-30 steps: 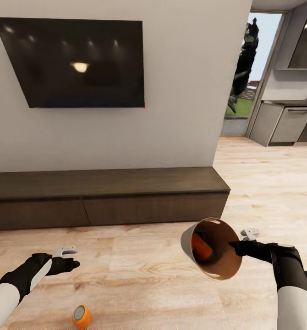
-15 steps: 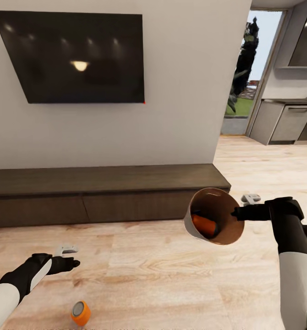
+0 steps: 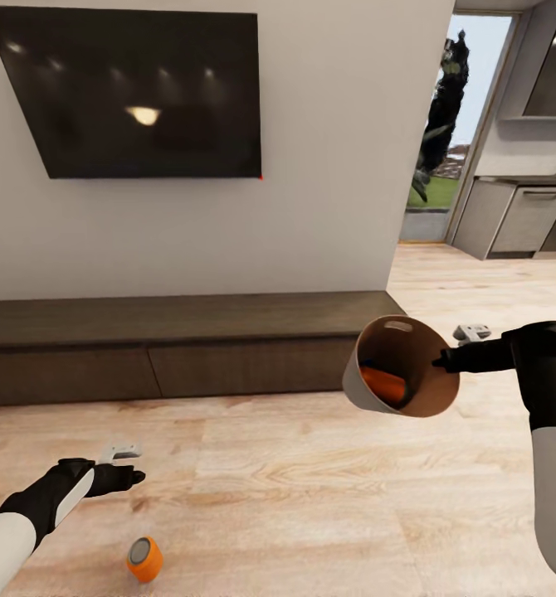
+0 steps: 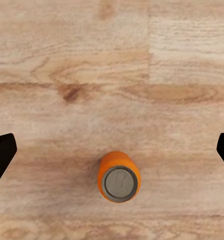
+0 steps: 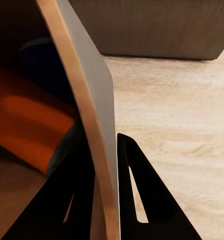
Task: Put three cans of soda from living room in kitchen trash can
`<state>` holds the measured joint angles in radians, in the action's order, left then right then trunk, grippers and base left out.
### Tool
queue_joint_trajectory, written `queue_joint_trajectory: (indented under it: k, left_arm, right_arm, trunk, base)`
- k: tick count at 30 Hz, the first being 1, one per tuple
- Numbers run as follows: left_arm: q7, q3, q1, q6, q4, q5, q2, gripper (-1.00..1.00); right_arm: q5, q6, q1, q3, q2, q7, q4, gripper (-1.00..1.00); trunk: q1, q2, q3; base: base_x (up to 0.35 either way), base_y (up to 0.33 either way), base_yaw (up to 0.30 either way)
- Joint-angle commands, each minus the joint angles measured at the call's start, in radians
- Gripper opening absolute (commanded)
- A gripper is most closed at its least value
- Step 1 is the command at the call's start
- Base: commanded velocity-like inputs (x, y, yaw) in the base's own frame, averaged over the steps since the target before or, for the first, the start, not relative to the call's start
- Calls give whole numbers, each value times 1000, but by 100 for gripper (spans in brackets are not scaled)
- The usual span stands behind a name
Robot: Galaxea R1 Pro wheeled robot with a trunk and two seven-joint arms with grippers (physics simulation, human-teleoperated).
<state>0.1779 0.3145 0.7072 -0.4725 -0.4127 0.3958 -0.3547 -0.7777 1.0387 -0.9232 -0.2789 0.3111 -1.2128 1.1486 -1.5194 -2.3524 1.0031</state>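
The right claw (image 3: 446,361) is pinching the tilted trash can (image 3: 369,398) by its rim, risking the orange soda can (image 3: 386,385) inside sliding out, while the left claw (image 3: 133,466) is hanging open, a second orange can (image 3: 144,558) standing on the floor (image 3: 295,489) at its 6 o'clock.

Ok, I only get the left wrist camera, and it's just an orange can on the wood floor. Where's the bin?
Observer: The tash can is up in the air, tipped sideways, with the right gripper jaws shut on its rim.
Kid: Anything inside?
Observer: An orange can lies in it. The right wrist view shows a dark blue shape behind that.
Kid: Which way is the kitchen?
Observer: Ahead to the right, past the wall's end, grey counter units show.
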Motion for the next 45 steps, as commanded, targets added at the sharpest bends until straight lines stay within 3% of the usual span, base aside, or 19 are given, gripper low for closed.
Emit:
queue_joint_trajectory:
  k: [1, 9, 14, 21, 45]
  left_arm:
    - [0, 0, 0, 0, 0, 0, 0, 100]
    - [0, 0, 0, 0, 0, 0, 0, 100]
    - [0, 0, 0, 0, 0, 0, 0, 100]
    - [0, 0, 0, 0, 0, 0, 0, 100]
    - [0, 0, 0, 0, 0, 0, 2, 100]
  right_arm:
    - [10, 9, -2, 3, 0, -6, 0, -100]
    - [7, 9, -6, 17, 2, -8, -1, -100]
    - [-39, 9, -6, 17, 7, -8, -1, -100]
    - [-49, 9, -6, 18, 5, -9, -1, -100]
    - [-53, 9, -8, 18, 8, -8, 0, -100]
  trunk:
    - [-4, -7, 3]
    - [-34, -63, 28]
    - [-54, -98, 44]
    - [-80, -147, 66]
    - [-91, -153, 158]
  base:
    - [0, 0, 0]
    - [0, 0, 0]
    - [0, 0, 0]
    - [0, 0, 0]
    - [0, 0, 0]
